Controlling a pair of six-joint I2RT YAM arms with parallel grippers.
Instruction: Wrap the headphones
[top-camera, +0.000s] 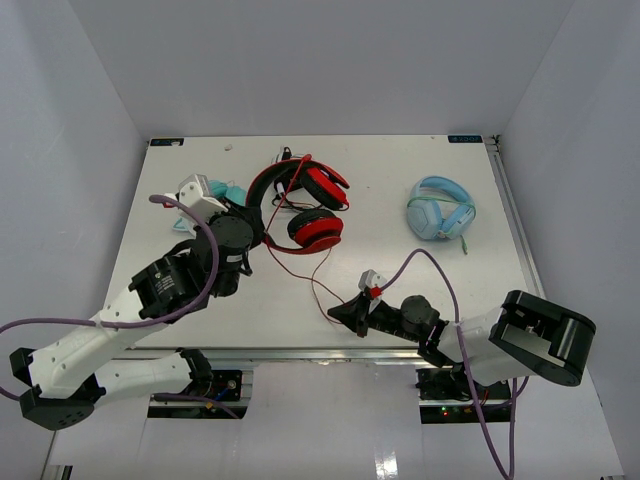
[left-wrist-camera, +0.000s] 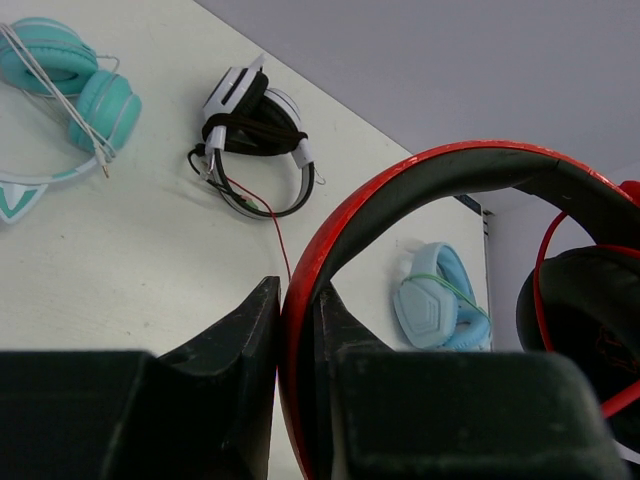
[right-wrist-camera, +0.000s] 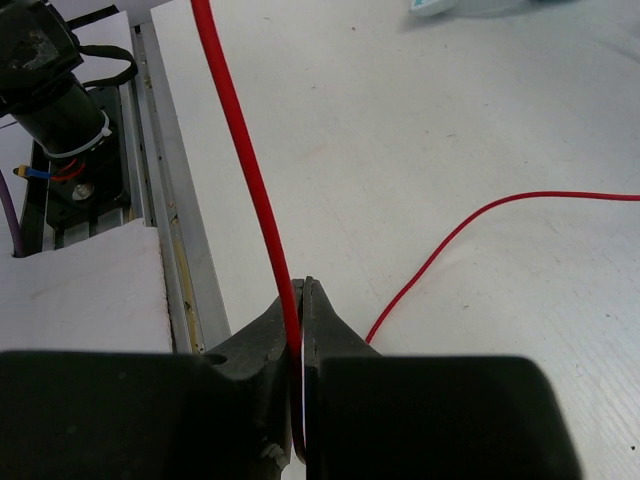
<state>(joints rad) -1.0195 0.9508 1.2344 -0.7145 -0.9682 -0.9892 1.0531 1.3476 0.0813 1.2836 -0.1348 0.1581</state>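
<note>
The red headphones (top-camera: 318, 232) with black pads hang in the air over the table's middle back, their headband (top-camera: 258, 186) arcing left. My left gripper (top-camera: 250, 222) is shut on the headband; in the left wrist view the red band (left-wrist-camera: 420, 175) runs between the closed fingers (left-wrist-camera: 250, 330). The thin red cable (top-camera: 312, 283) trails from the ear cups toward the near edge. My right gripper (top-camera: 342, 314) is shut on the cable near the front edge; in the right wrist view the cable (right-wrist-camera: 236, 135) rises from the pinched jaws and a slack loop (right-wrist-camera: 480, 212) lies on the table.
Light-blue headphones (top-camera: 441, 210) lie at the right back. Teal headphones (top-camera: 218, 188) sit at the left, partly under my left arm. A black-and-white pair (left-wrist-camera: 256, 128) lies behind the red ones. The table's metal front rail (right-wrist-camera: 168, 240) is close to my right gripper.
</note>
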